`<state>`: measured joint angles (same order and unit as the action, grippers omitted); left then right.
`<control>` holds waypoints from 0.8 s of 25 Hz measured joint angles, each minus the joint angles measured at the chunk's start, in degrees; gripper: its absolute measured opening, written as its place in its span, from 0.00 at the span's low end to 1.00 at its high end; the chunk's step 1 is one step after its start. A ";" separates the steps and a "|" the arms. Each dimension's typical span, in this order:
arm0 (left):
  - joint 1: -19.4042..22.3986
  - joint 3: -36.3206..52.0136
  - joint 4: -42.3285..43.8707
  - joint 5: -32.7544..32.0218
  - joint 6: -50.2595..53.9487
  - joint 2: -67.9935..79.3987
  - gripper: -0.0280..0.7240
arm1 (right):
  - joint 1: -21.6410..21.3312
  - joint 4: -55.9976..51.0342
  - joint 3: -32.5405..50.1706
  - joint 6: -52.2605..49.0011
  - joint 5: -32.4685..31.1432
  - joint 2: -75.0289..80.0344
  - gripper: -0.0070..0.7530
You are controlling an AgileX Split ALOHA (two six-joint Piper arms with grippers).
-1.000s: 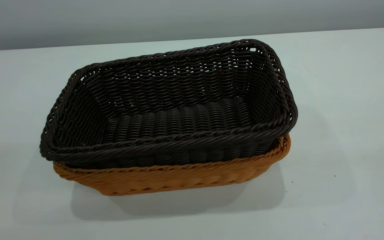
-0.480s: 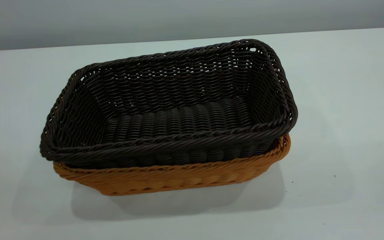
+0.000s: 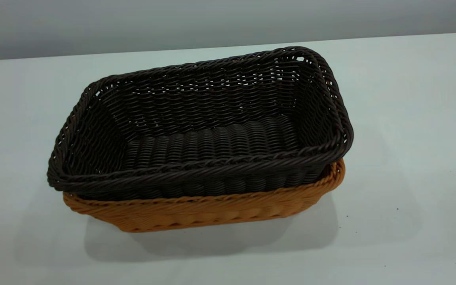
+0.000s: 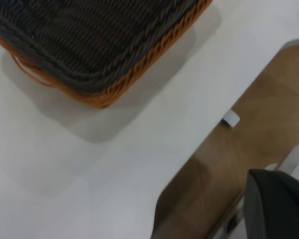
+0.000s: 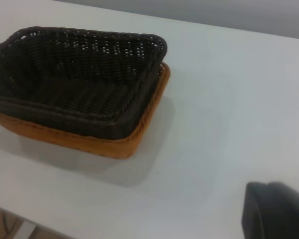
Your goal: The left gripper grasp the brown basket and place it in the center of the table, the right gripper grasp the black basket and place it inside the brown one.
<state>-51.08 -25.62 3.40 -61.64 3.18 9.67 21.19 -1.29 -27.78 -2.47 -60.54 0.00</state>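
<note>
We see soft, even, diffuse light across the plain white tabletop (image 3: 410, 118), with a slightly cool, greenish-grey tint in the exterior view. The nested pair, a very dark woven wicker-style basket (image 3: 212, 130) inside an orange-tan woven one (image 3: 212, 211), throws a broad, soft-edged shadow (image 3: 212, 245) toward the camera, so the light falls from above and behind. We find no hard glare. The exterior view is sharp enough to show each strand. Both wrist views are blurred; a dark, out-of-focus shape (image 4: 279, 206) fills one corner of the left wrist view, and a similar one (image 5: 276, 211) the right.
</note>
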 joint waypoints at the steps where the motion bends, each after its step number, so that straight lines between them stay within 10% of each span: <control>1: 0.00 0.00 0.00 0.27 0.00 -0.66 0.04 | 0.00 0.00 0.00 0.00 0.00 0.00 0.01; 15: 0.00 0.00 -0.03 0.08 -0.29 -7.22 0.04 | -0.32 0.05 -0.05 0.00 -0.12 0.00 0.01; 20: 0.00 0.00 -0.03 0.08 -0.24 -7.22 0.04 | -7.32 0.05 -0.05 0.06 -0.11 0.00 0.01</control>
<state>-51.08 -25.62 3.37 -61.56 2.94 2.45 13.86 -1.23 -27.83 -2.41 -60.65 0.00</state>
